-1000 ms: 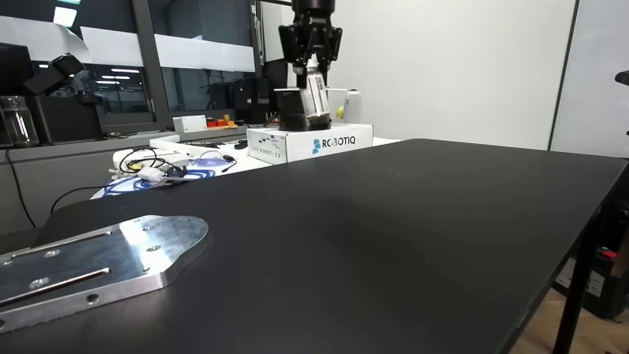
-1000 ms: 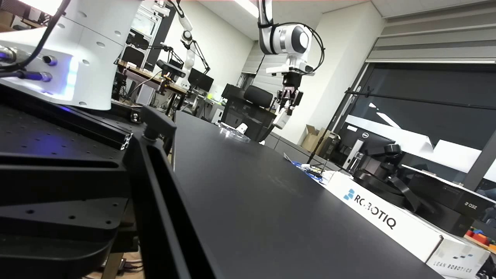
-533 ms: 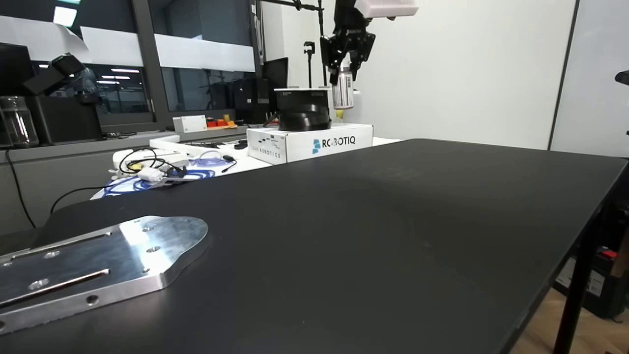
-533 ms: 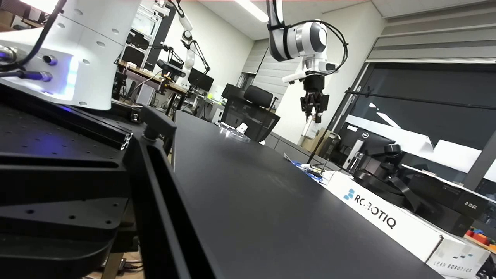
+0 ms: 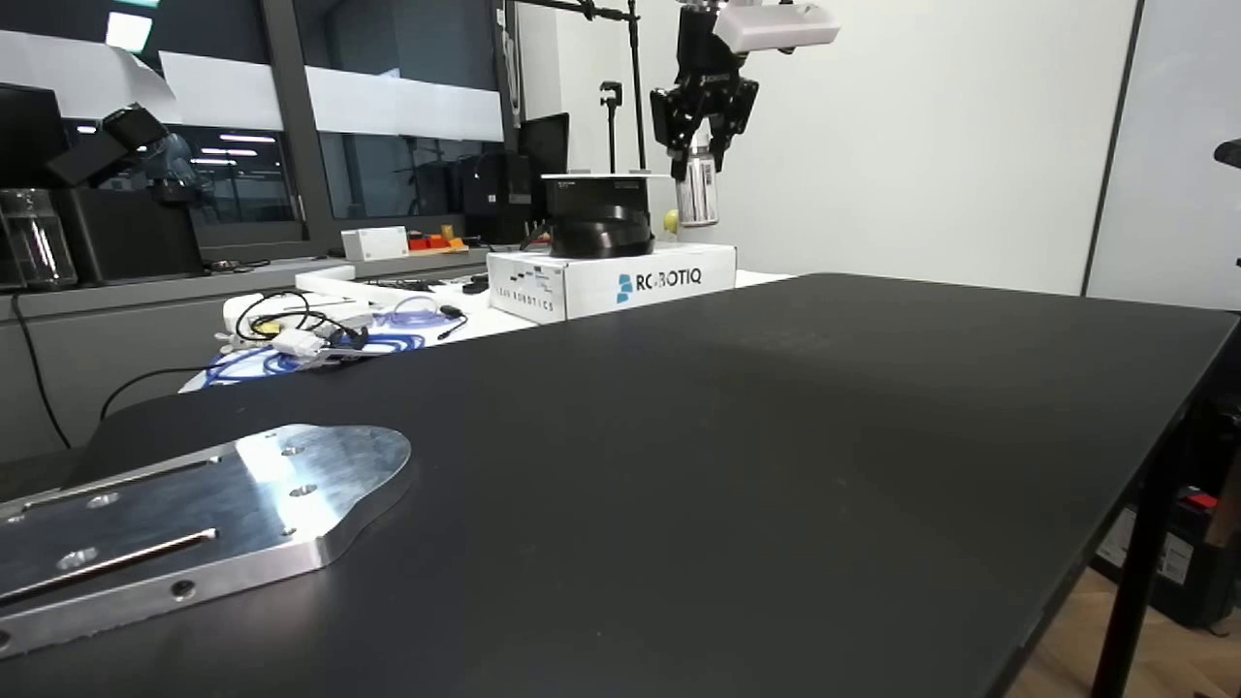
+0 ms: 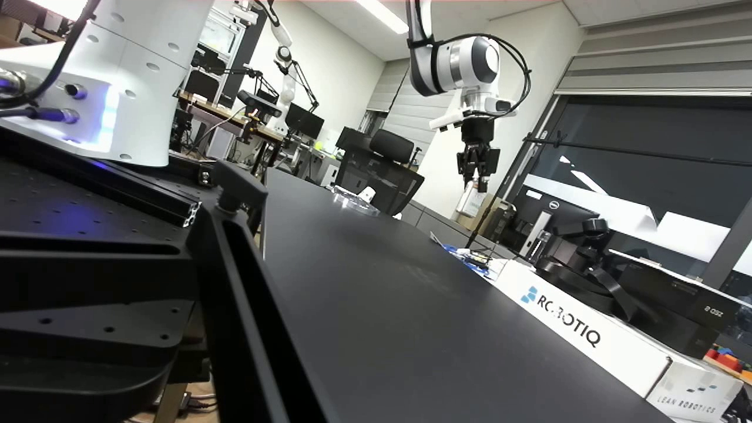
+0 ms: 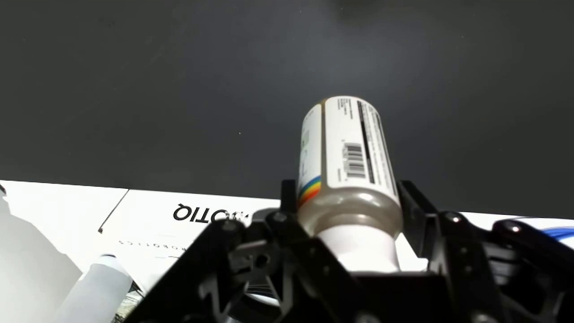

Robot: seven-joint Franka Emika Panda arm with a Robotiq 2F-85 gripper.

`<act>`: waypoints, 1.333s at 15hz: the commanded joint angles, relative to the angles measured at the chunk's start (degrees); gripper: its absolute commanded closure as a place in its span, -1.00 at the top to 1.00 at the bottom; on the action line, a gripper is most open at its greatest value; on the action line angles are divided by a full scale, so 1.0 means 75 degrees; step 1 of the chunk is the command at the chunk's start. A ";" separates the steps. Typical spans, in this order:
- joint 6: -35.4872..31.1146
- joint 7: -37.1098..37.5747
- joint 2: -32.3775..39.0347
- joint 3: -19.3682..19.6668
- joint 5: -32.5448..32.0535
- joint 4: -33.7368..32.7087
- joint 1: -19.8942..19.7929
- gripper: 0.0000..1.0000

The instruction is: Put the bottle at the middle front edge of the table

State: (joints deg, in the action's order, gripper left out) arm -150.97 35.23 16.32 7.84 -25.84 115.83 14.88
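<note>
1. Metal plate [image 5: 218, 504], drilled and slotted, lying flat at far left on the black table [image 5: 776, 465]; its polished top catches the light.
2. Next along, past the table's edge, I see cables [image 5: 393, 340], blue and black, heaped on a white surface [image 5: 485, 326].
3. Then a white box [image 5: 593, 291] lettered ROBOTIQ, beyond the same edge, with something black [image 5: 596, 218] on top.
4. Just right of that, the bottle [image 5: 697, 199] hangs in the air from the gripper [image 5: 699, 162], clear of the table top, nearly upright with its whitish cap [image 7: 358, 244] uppermost. The jaws are clamped on it, one each side near the shoulder. In the wrist view its label [image 7: 352, 143] shows a barcode and a rainbow corner. Whether it hangs over the table or past the edge, I cannot tell.
5. Behind and to the right, a white wall [image 5: 921, 145].
6. Farthest right, a black leg [image 5: 1134, 582] runs down under the table, wooden floor [image 5: 1076, 620] beside it.
</note>
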 commanded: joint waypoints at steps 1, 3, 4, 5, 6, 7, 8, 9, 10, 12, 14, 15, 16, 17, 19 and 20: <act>0.0025 0.0001 -0.0009 -0.0111 -0.0027 -0.0010 -0.0112 0.13; -0.0017 0.0145 0.0274 -0.0009 -0.0102 -0.0332 -0.0134 -0.37; -0.0075 0.0256 0.0460 0.0060 -0.0112 -0.0525 -0.0163 -0.37; -0.0055 0.0351 0.0649 0.0136 -0.0104 -0.0773 -0.0179 -0.37; -0.0127 0.0441 0.0923 0.0212 -0.0033 -0.1060 -0.0229 -0.37; -0.0140 0.0520 0.1180 0.0299 0.0023 -0.1353 -0.0259 -0.37; -0.0152 0.0560 0.1474 0.0383 0.0111 -0.1693 -0.0289 -0.37; -0.0172 0.0633 0.1761 0.0486 0.0175 -0.2012 -0.0309 -0.37; -0.0163 0.0675 0.2062 0.0576 0.0259 -0.2367 -0.0319 -0.37; -0.0269 0.0779 0.2625 0.0773 0.0434 -0.2951 -0.0306 -0.37; -0.0438 0.0918 0.3140 0.0950 0.0698 -0.3444 -0.0265 -0.37; -0.0534 0.1012 0.3395 0.1023 0.0855 -0.3648 -0.0249 -0.37; -0.0585 0.1023 0.3614 0.1078 0.1007 -0.3840 -0.0226 -0.37; -0.0616 0.1059 0.3839 0.1121 0.1165 -0.4012 -0.0205 -0.37; -0.0646 0.1066 0.4224 0.1181 0.1440 -0.4324 -0.0160 -0.37; -0.0656 0.1054 0.4387 0.1198 0.1579 -0.4453 -0.0148 -0.37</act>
State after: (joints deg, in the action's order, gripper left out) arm -156.03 40.80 44.49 15.36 -16.33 88.00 12.85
